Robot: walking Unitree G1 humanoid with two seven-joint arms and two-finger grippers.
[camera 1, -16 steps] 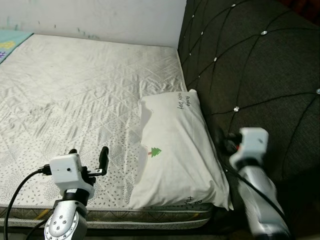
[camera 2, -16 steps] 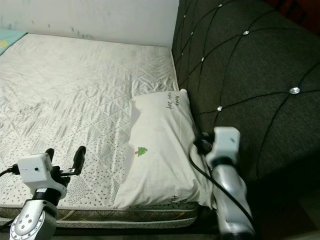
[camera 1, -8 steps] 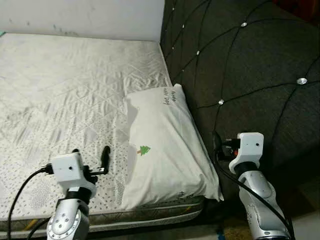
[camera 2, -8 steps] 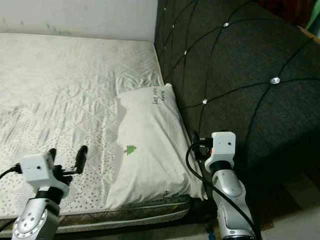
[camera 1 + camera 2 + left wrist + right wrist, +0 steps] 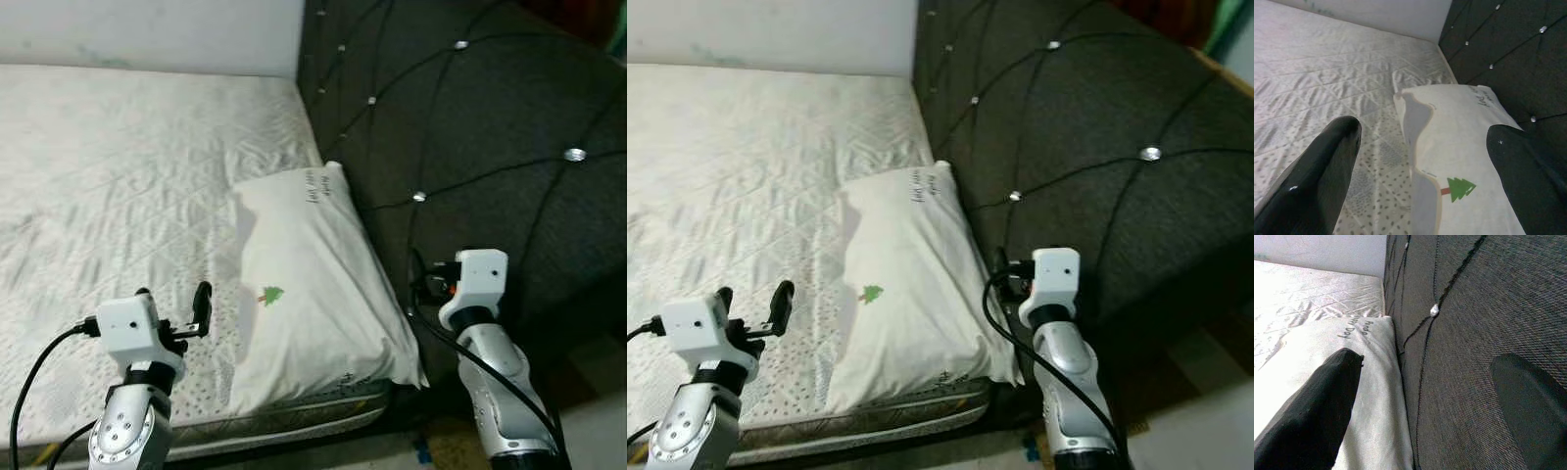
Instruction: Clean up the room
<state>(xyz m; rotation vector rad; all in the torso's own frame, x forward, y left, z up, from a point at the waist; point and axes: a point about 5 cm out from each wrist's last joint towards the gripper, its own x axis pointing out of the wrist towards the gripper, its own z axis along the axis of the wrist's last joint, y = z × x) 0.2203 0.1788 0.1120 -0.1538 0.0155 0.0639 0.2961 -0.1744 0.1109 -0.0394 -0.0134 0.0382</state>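
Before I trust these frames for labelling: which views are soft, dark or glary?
Left eye view: even light, pillow fairly sharp. Left wrist view: near fingers blurred. Right wrist view: mattress washed out, headboard dim, fingers soft.

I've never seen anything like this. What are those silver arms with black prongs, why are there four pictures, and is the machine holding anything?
It is a walking humanoid robot tidying a bedroom. Two pictures come from the twin cameras in its head, looking down: they show one scene. The other two come from cameras on its wrists, looking out along each hand's two black fingers.

Before it is a bed with a quilted white mattress and a dark tufted headboard. A white pillow, printed with a small green tree, lies against the headboard.

The left hand hangs over the mattress beside the pillow, its fingers spread apart and empty. The right hand, also open and empty, sits where pillow and headboard meet. Nothing is held.
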